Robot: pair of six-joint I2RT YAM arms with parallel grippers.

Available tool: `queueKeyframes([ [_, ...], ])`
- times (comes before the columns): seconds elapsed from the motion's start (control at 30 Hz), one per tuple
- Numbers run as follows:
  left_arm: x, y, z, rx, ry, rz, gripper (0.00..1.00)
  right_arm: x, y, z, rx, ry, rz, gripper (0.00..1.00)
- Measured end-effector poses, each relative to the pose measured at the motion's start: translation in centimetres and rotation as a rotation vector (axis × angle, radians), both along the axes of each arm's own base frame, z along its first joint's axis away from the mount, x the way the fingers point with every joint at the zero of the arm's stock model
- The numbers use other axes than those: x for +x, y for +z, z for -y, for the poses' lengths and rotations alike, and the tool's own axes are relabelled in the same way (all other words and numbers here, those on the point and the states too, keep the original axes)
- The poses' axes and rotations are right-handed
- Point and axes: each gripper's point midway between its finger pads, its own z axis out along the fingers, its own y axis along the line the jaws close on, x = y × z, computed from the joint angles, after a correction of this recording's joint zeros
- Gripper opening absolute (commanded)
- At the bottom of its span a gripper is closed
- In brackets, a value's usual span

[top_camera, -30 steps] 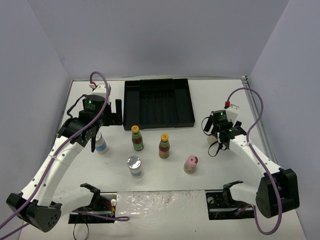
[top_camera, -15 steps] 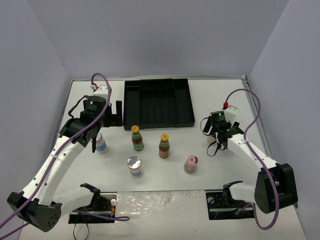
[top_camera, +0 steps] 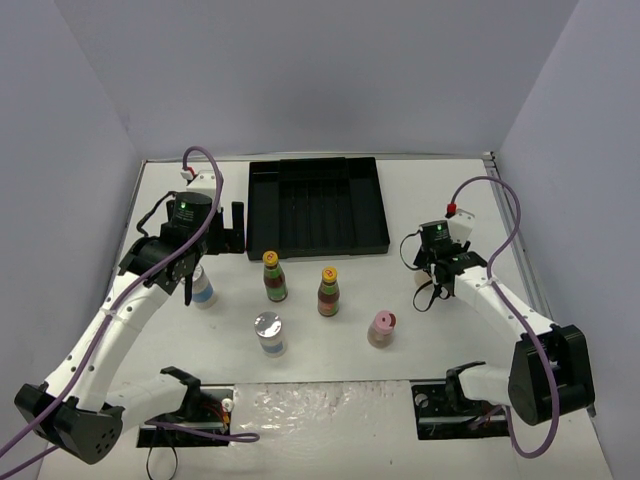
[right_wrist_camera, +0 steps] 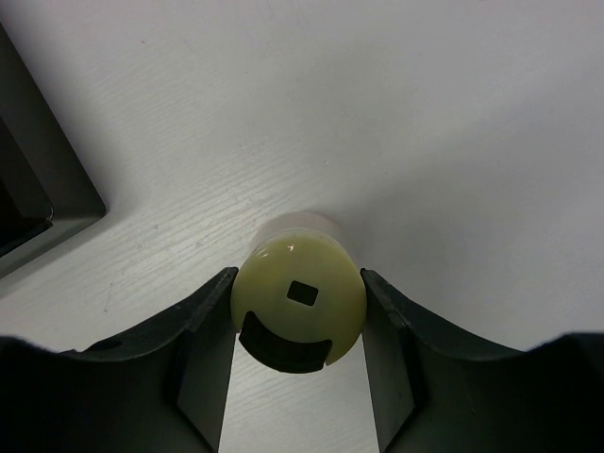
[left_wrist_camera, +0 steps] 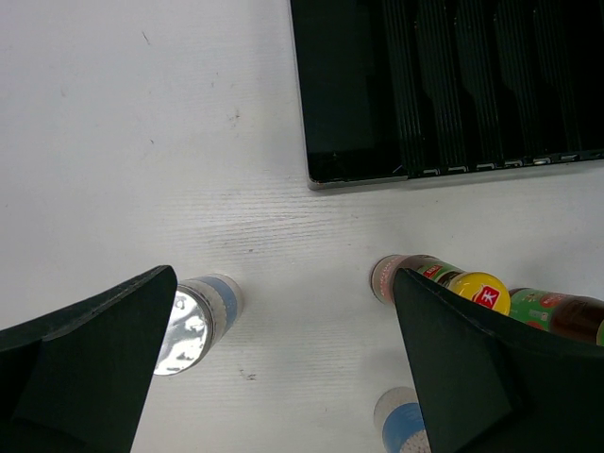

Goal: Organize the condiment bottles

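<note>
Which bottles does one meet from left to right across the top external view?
Far-left jar, left slim bottle, right slim bottle, pink-capped bottle, cream bottle. The near jar overlaps, so it is left out.

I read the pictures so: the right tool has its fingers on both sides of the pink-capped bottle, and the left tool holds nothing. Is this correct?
One detail is wrong: the right tool has its fingers on both sides of the cream yellow-capped bottle, as the right wrist view shows. The pink-capped bottle stands free. The left tool indeed holds nothing.
</note>
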Motion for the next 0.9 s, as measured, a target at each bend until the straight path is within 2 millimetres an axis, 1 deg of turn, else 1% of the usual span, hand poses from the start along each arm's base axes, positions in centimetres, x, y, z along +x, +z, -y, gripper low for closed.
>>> queueKeyframes([
  [0.03,0.0,0.0,0.0,0.0,0.0,0.0,0.97,0.0,0.3,0.0,0.0,0.002,-0.003,0.0],
  [0.1,0.0,0.0,0.0,0.0,0.0,0.0,0.97,0.6,1.5,-0.2,0.004,0.004,0.011,0.0],
  [0.23,0.0,0.0,0.0,0.001,0.0,0.0,0.97,3.3,6.3,-1.0,0.024,0.01,0.095,0.0],
  [0.33,0.0,0.0,-0.1,0.004,0.002,0.0,0.97,7.1,10.7,-2.2,0.044,0.024,0.176,0.0],
  [0.4,0.0,-0.1,-0.1,0.005,0.003,0.0,0.97,10.2,13.6,-3.4,0.062,0.046,0.236,0.0],
  [0.47,0.1,-0.1,-0.1,0.005,0.004,0.0,0.97,12.5,15.0,-4.6,0.073,0.067,0.256,0.0],
  [0.53,0.1,-0.1,-0.2,0.005,0.008,-0.001,0.97,15.3,16.4,-5.9,0.079,0.096,0.272,0.0],
  [0.6,0.2,-0.1,-0.3,0.005,0.012,-0.002,0.97,18.2,16.8,-7.4,0.088,0.129,0.287,0.0],
  [0.67,0.3,-0.2,-0.4,0.006,0.016,-0.005,0.97,20.5,16.3,-8.8,0.088,0.165,0.281,0.0],
  [0.73,0.5,-0.4,-0.5,0.007,0.019,-0.008,0.97,22.3,15.0,-10.1,0.083,0.197,0.261,0.0],
  [0.83,0.6,-0.6,-0.6,0.008,0.024,-0.016,0.97,24.3,12.5,-11.9,0.07,0.243,0.212,0.0],
  [0.9,0.7,-0.7,-0.7,0.007,0.027,-0.018,0.97,25.7,11.3,-13.0,0.071,0.265,0.2,0.0],
])
